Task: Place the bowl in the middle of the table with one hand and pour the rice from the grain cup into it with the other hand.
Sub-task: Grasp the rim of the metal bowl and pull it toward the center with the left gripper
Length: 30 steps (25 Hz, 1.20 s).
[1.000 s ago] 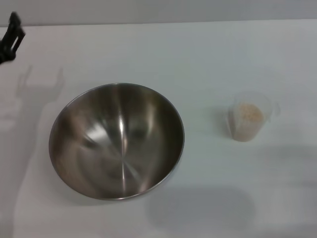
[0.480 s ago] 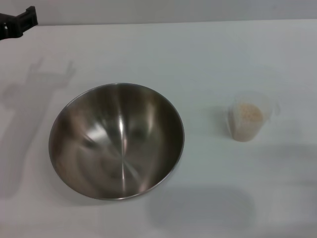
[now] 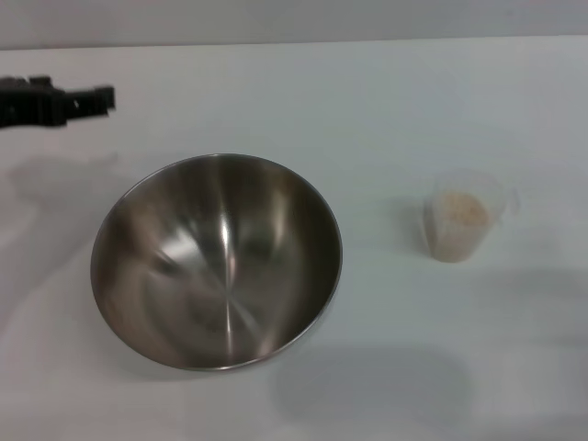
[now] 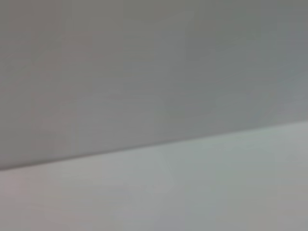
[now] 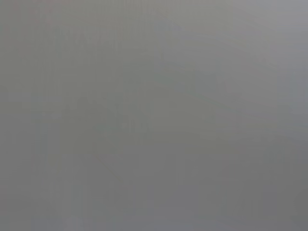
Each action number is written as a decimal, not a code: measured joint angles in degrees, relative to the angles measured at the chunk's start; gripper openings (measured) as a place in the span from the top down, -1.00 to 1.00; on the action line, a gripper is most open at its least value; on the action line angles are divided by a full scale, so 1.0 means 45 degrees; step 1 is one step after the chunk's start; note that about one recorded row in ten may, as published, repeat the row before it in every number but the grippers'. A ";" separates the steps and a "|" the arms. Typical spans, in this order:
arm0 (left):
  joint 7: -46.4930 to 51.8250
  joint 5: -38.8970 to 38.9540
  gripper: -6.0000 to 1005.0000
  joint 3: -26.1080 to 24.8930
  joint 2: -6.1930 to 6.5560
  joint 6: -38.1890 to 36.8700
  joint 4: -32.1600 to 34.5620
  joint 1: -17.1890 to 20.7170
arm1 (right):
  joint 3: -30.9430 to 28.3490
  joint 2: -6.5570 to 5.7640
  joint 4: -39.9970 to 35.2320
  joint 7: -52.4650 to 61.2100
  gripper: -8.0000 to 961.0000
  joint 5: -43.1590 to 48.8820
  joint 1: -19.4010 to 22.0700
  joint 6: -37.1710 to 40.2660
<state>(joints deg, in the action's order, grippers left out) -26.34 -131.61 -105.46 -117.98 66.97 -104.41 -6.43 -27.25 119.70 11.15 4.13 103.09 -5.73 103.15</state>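
The steel bowl (image 3: 217, 261) stands on the white table (image 3: 367, 101), left of centre, and is empty inside. The clear grain cup (image 3: 462, 216) stands upright to its right, apart from it, with beige rice (image 3: 462, 211) in it. My left gripper (image 3: 99, 101) reaches in from the left edge, above and behind the bowl's left rim, apart from it. My right gripper is out of view. The left wrist view shows only the table (image 4: 192, 192) and a grey wall. The right wrist view shows only plain grey.
The table's far edge (image 3: 294, 42) meets a grey wall at the back. Arm shadows lie on the table to the left of the bowl and in front of it.
My left gripper has swung from the upper left corner down and to the right, toward the bowl. The bowl and cup have not moved.
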 joint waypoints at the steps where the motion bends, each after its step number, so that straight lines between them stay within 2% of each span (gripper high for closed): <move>1: -0.0102 0.0056 -0.65 -0.0022 0.0002 0.0260 -0.0099 0.0048 | 0.0000 0.0000 0.0002 0.0000 -0.75 0.0000 0.0005 0.0007; 10: -0.0874 -0.0318 -0.65 0.0430 -0.0044 0.1092 -0.0178 0.0519 | 0.0020 0.0001 0.0022 0.0000 -0.75 0.0001 -0.0026 0.0019; 18: -0.0945 -0.0857 -0.65 0.1309 -0.0048 0.1226 0.0122 0.0516 | 0.0020 0.0002 0.0021 0.0000 -0.75 0.0001 -0.0035 0.0015; 30: -0.1183 -0.1185 -0.64 0.2042 -0.0071 0.1100 0.0749 0.0354 | 0.0020 0.0001 0.0001 0.0000 -0.75 0.0001 -0.0036 -0.0068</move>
<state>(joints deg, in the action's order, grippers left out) -31.67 -136.94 -96.27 -118.30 71.92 -101.04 -4.83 -27.16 119.71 11.16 4.13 103.09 -5.89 102.84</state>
